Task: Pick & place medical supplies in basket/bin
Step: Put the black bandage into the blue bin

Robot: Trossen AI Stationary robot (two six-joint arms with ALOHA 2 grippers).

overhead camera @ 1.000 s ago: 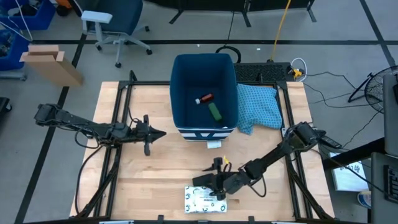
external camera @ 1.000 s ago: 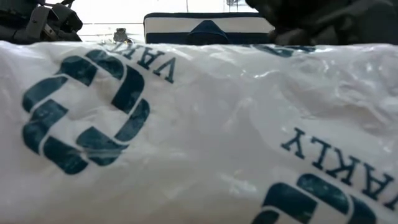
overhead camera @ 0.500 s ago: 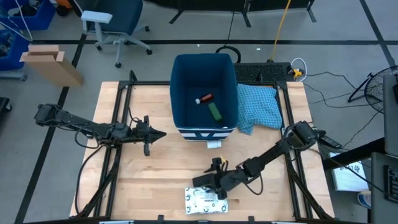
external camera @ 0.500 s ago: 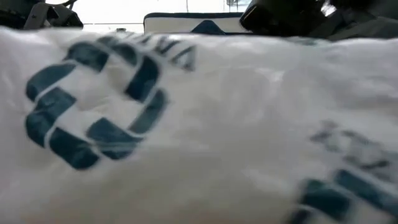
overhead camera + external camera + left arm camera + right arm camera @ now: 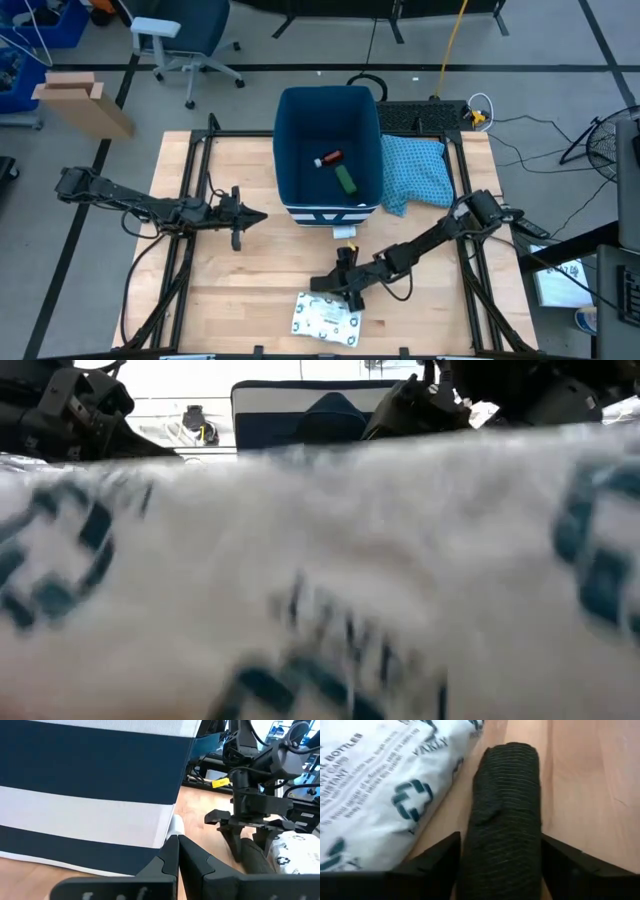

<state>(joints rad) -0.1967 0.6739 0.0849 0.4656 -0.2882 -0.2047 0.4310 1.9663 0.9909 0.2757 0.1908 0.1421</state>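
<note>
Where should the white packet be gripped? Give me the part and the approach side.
Probably the white packet's far edge, the one facing the bin, coming down from above. It lies flat on the table, so only its soft, puffy rim offers a pinch. The right gripper sits just beside that edge.

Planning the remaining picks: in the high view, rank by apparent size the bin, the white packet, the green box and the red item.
1. Blue bin
2. White packet
3. Green box and red item: look alike, too close to rank.
</note>
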